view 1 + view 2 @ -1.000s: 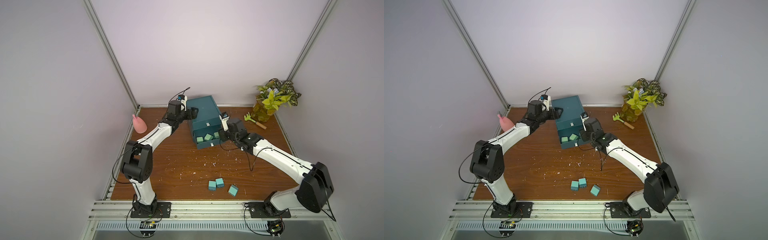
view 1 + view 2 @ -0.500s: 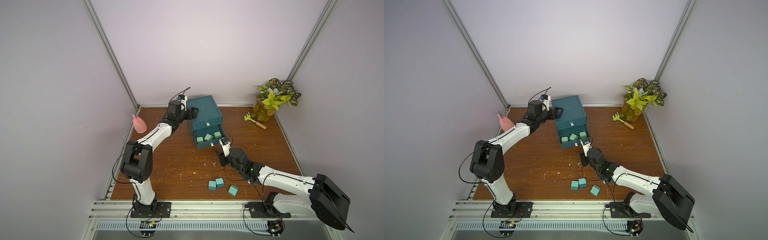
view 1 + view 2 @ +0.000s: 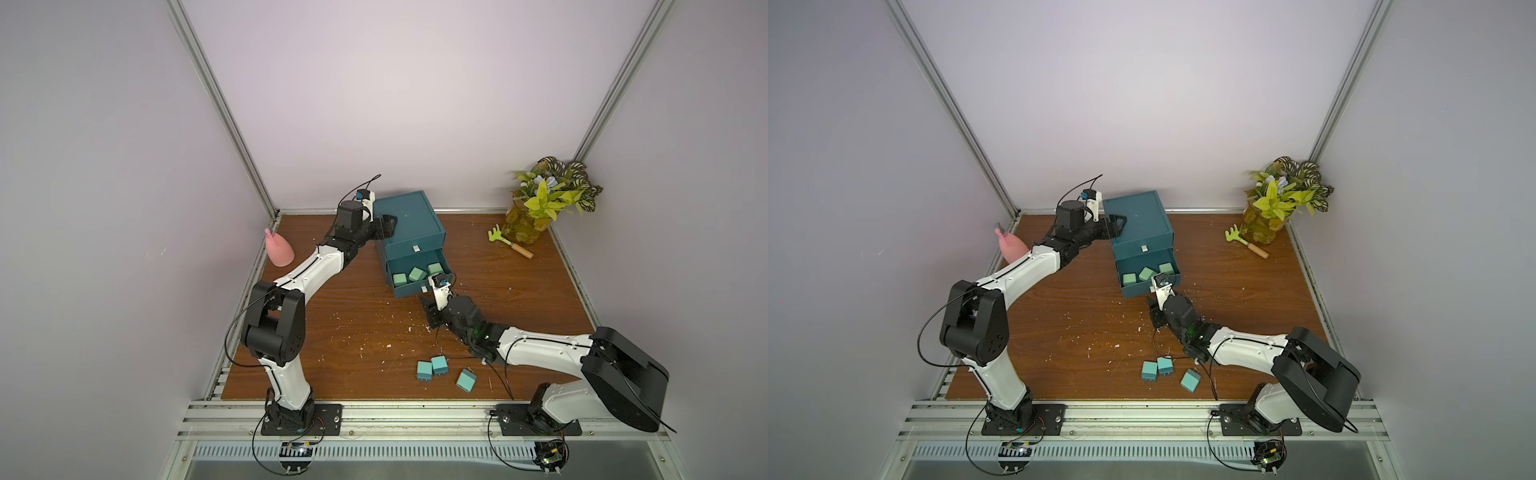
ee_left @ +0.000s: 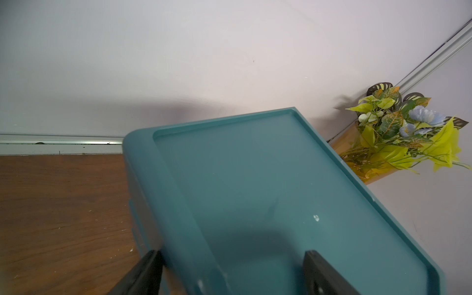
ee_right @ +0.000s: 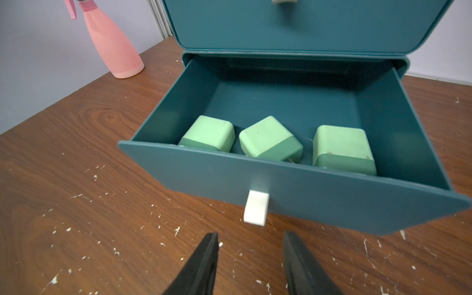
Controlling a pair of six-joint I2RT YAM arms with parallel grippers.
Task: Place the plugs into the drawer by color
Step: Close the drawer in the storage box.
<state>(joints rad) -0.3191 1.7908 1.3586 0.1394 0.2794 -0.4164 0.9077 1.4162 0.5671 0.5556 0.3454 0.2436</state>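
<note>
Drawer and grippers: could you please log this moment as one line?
left gripper: straddling cabinet edge, grip unclear; right gripper: open, empty, facing tab; drawer: three mint plugs; table: three blue-teal plugs

Whole bench (image 3: 332, 332) seen from high over front edge in both top views. Drawer (image 4: 255, 191) viewed close-up: top by L wrist cam, open front by R.

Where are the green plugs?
In both top views the three green plugs lie in a row inside the open drawer, toward the back of the table, just beyond the right gripper.
</note>
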